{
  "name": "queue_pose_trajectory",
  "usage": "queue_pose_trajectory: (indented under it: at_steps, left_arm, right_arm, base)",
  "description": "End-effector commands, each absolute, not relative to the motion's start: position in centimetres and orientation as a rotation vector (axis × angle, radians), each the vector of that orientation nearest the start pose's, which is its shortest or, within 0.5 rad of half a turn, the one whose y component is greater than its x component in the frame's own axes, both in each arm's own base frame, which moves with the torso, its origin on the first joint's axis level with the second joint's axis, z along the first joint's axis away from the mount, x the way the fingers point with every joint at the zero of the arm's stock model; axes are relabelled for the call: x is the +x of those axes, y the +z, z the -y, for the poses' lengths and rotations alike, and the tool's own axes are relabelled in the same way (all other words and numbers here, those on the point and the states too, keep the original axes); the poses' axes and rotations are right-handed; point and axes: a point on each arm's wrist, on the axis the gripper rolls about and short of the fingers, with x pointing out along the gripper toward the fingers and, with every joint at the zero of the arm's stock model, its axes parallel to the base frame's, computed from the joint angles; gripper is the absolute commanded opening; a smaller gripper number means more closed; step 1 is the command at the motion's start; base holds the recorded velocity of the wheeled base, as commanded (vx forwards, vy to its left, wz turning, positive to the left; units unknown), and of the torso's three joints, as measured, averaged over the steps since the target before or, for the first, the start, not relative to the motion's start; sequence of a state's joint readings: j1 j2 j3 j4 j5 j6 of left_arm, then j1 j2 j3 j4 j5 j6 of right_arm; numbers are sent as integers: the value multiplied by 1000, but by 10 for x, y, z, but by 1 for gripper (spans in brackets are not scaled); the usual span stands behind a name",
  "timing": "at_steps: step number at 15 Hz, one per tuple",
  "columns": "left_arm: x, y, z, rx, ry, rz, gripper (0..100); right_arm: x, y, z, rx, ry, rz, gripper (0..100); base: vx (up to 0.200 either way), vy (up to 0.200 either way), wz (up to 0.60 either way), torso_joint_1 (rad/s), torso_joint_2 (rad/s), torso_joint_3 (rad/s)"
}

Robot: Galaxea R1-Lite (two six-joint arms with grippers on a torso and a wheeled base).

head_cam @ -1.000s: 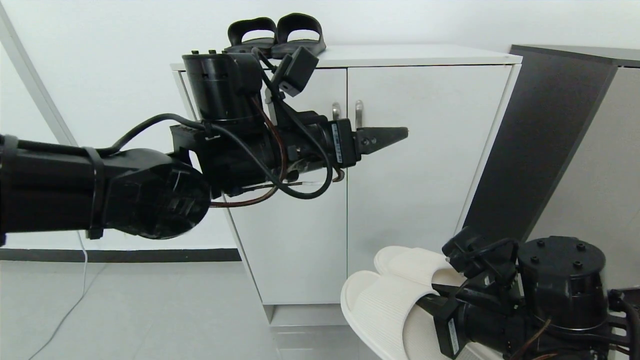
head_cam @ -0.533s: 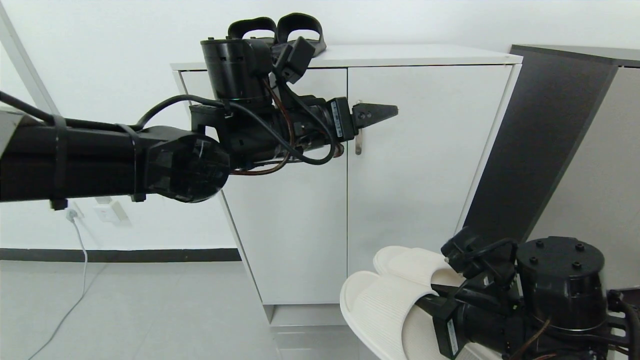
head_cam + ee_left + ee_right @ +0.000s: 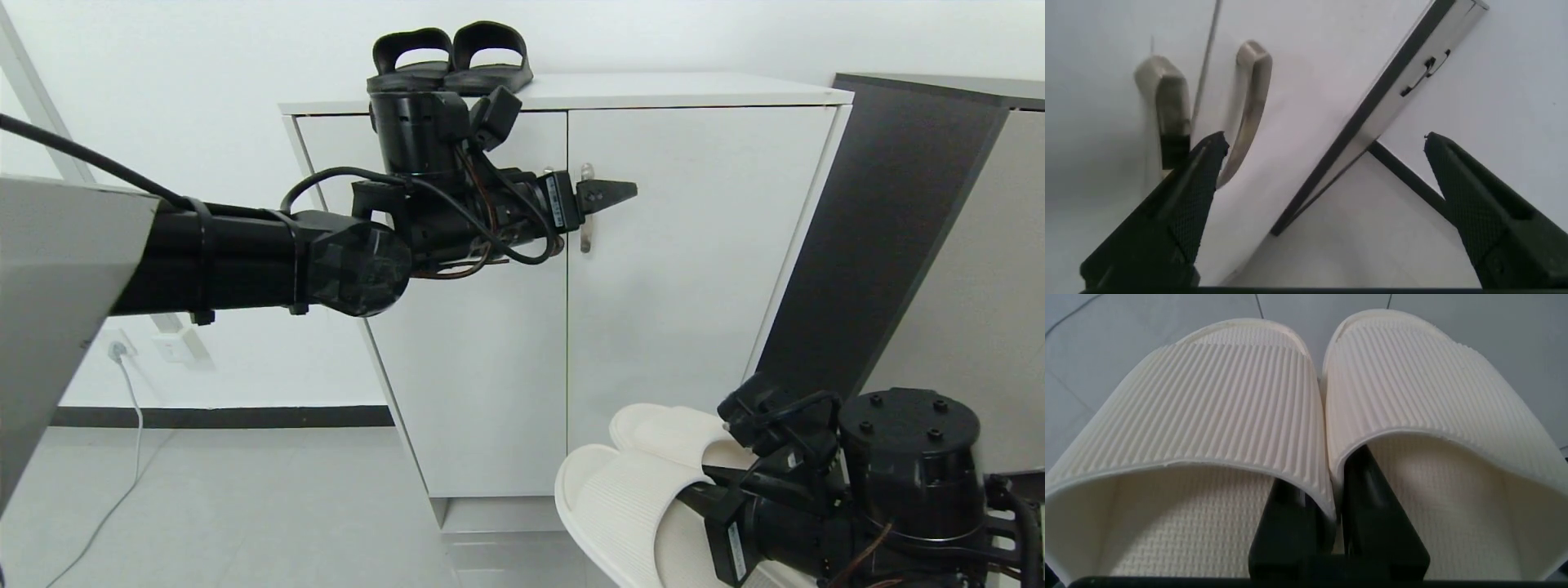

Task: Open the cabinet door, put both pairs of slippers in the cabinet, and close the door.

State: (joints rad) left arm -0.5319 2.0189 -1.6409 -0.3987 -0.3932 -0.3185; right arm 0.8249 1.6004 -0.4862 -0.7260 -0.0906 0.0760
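Observation:
A white two-door cabinet (image 3: 669,286) stands shut, with two metal handles (image 3: 1249,106) side by side at the door seam. My left gripper (image 3: 624,193) is level with the handles, just in front of the right door's handle (image 3: 584,237). In the left wrist view this gripper (image 3: 1324,143) is open, one fingertip (image 3: 1204,163) close beside the handles, touching nothing. A black pair of slippers (image 3: 449,57) lies on the cabinet top at its left end. Low in front of the cabinet, my right gripper (image 3: 1327,486) is shut on the white pair of slippers (image 3: 637,490), pinching their inner walls (image 3: 1323,416) together.
A dark grey panel (image 3: 882,245) leans beside the cabinet's right side. A wall socket with a hanging cable (image 3: 122,351) is at the lower left, above a grey tiled floor (image 3: 245,506) with free room left of the cabinet.
My left arm has stretched level toward the cabinet, bringing its gripper to the handles. The right arm with the white slippers has stayed put.

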Motion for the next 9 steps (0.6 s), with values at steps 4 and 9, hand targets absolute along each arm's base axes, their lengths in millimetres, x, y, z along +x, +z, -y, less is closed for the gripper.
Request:
queue_pose_trajectory:
  at_steps: [4, 9]
  left_arm:
    - [369, 274, 231, -302, -928, -126, 100]
    - [360, 280, 229, -316, -935, -126, 0]
  right_arm:
    - [172, 132, -184, -109, 711, -394, 0]
    - [171, 132, -185, -106, 718, -385, 0]
  base:
    - [0, 0, 0, 0, 0, 0]
    - [0, 0, 0, 0, 0, 0]
